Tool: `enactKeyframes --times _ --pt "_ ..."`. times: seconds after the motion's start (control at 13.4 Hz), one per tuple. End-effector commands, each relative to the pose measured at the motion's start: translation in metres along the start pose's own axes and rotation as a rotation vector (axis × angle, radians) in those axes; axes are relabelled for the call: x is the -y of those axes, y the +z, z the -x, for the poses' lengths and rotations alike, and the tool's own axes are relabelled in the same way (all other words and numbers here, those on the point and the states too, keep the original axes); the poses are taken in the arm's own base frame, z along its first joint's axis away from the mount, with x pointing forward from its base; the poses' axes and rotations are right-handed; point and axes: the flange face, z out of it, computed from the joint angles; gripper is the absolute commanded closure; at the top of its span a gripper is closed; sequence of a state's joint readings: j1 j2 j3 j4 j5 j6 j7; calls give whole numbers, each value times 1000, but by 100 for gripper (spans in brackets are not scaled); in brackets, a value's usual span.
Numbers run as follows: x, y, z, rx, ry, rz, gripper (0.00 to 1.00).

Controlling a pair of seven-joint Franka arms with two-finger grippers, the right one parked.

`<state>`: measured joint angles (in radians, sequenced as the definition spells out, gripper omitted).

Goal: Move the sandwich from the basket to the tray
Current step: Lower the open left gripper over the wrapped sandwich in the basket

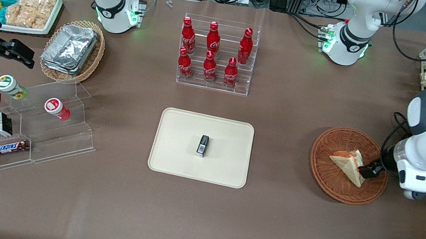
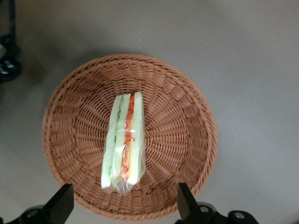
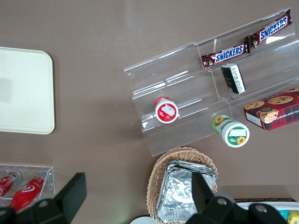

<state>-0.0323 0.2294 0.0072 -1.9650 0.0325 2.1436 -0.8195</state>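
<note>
Sandwich (image 1: 348, 164) was in the round wicker basket (image 1: 332, 186), right of centre in the front view, standing on its crust side with the filling edge up. Gripper (image 2: 125, 203) hovered directly above it, fingers spread wide, one either side of the wedge and not touching it.

Step in hand looked like the final descent to grasp. To do it well:
- drop straight down, wedge centred between the fingers
- close across the two flat bread faces, not along the filling edge
- squeeze lightly; it looked soft and plastic-wrapped, so probably slippery and easy to crush
- stop short of the weave so the fingertips don't snag

Tray (image 1: 176, 130) sat at frame centre, well apart from the basket, with a small dark box (image 1: 202, 145) near its middle. I'd set the sandwich on bare tray beside that box.
</note>
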Motion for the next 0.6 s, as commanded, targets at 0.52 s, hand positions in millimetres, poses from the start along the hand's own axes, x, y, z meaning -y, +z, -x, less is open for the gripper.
enactKeyframes --times 0.52 --pt "24 106 15 8 -52 -11 0"
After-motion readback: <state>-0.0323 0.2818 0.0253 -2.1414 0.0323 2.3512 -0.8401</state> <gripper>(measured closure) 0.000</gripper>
